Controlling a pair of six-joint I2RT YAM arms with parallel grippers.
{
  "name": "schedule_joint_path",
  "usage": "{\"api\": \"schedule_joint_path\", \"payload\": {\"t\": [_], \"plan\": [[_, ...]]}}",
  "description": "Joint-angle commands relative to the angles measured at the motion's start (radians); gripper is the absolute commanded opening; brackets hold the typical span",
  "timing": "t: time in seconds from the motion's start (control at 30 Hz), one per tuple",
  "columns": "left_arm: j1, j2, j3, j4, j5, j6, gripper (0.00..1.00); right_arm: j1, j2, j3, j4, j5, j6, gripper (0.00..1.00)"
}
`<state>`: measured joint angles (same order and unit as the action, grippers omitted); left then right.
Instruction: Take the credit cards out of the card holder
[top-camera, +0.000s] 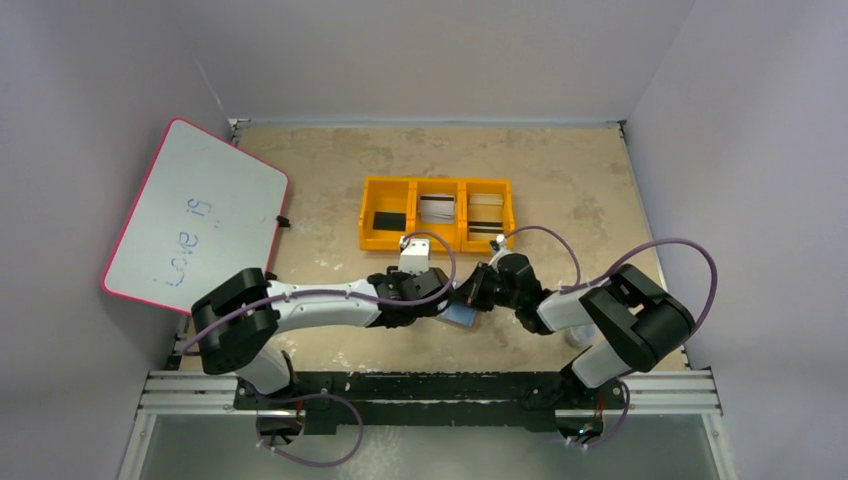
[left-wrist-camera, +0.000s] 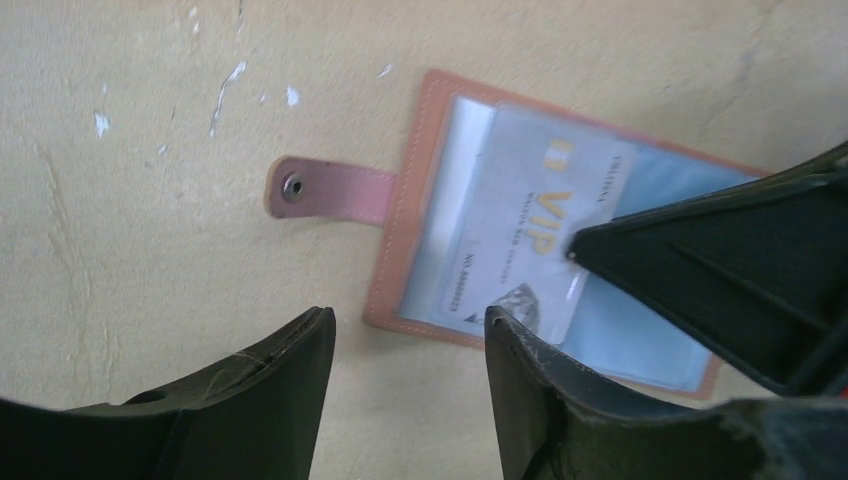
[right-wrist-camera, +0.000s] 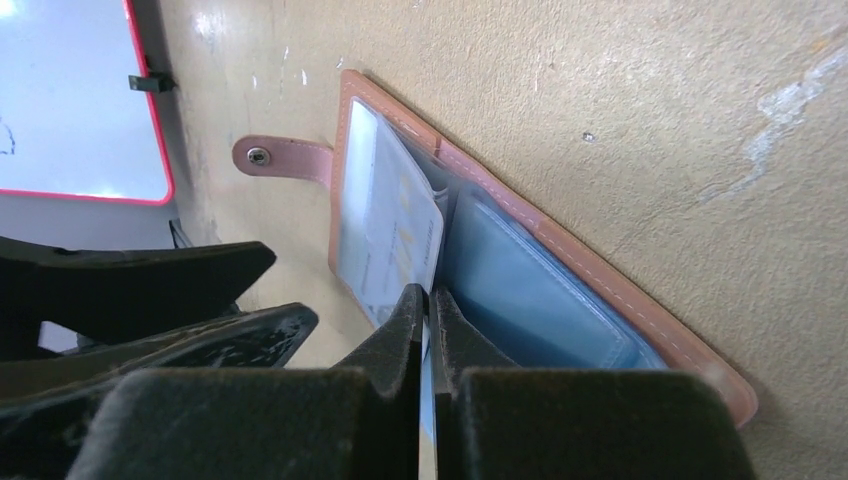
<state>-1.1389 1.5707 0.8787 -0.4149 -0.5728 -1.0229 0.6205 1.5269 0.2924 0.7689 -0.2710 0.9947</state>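
A tan leather card holder (left-wrist-camera: 660, 180) lies open and flat on the desk (top-camera: 560, 170). Its snap tab (left-wrist-camera: 330, 190) points away from the right gripper (right-wrist-camera: 428, 300). That gripper is pinched together on the near edge of a pale card (left-wrist-camera: 530, 215) printed VIP, which sits over the holder's panel on the tab side. The left gripper (left-wrist-camera: 408, 320) hovers with its fingers apart, one over the holder's edge just beside the card, the other over bare desk.

You have the card holder (top-camera: 462, 316) on the table (top-camera: 330, 170), before the tray (top-camera: 385, 241), credit card (left-wrist-camera: 520, 220) atop its tab-side half; whiteboard (top-camera: 195, 215) far left.
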Motion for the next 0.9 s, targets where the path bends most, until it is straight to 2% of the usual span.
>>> {"api": "schedule_joint_path", "payload": {"t": [0.0,0.23,0.43,0.63,0.87], "plan": [[0.005,-0.009,0.084,0.03,-0.051,0.073,0.57,-0.005,0.027,0.007,-0.062,0.007,-0.057,0.0],[0.005,0.161,0.174,-0.08,-0.086,0.046,0.57,-0.005,-0.002,-0.012,-0.058,0.0,-0.041,0.0],[0.005,0.235,0.135,-0.053,-0.081,0.022,0.57,-0.007,-0.021,-0.036,-0.054,-0.001,-0.028,0.0],[0.005,0.294,0.105,-0.126,-0.129,-0.052,0.54,-0.015,-0.065,-0.07,-0.072,0.001,-0.013,0.0],[0.006,0.298,0.06,-0.118,-0.124,-0.087,0.52,-0.023,-0.135,-0.086,-0.127,0.028,-0.015,0.0]]}}
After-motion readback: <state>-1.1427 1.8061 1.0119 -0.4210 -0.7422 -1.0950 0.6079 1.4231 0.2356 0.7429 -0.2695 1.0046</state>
